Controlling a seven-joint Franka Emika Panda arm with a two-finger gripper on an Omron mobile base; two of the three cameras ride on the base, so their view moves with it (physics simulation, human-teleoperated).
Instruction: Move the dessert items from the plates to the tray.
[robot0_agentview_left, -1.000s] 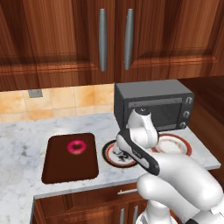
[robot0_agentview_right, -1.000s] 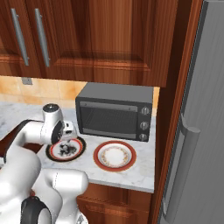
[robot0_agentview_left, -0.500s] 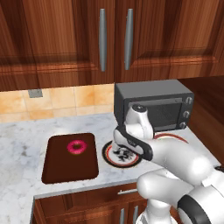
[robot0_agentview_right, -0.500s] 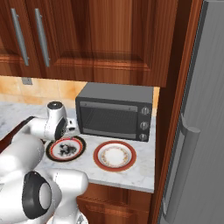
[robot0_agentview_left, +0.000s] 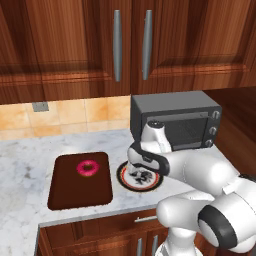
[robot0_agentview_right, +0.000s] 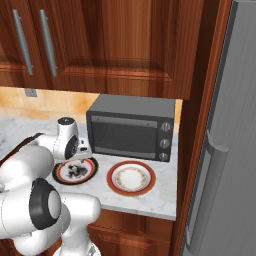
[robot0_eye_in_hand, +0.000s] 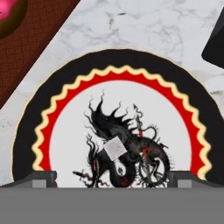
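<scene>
Between the spread jaws, the pale morsel (robot0_eye_in_hand: 115, 148) lies on the black-rimmed plate (robot0_eye_in_hand: 65, 74).

A pink-frosted donut (robot0_agentview_left: 88, 168) sits on a dark brown tray (robot0_agentview_left: 80, 193) with a fine woven pattern. The black-rimmed plate (robot0_eye_in_hand: 26, 127) carries a red-and-cream zigzag band and an inky black design under a pale grey morsel (robot0_eye_in_hand: 115, 148). The other plate (robot0_agentview_right: 131, 178) is white, rimmed orange-red.

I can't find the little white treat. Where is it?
The small pale morsel sits in the middle of the black-rimmed plate, seen in the hand view just ahead of the gripper. That plate lies between the brown tray and the orange-rimmed plate.
</scene>
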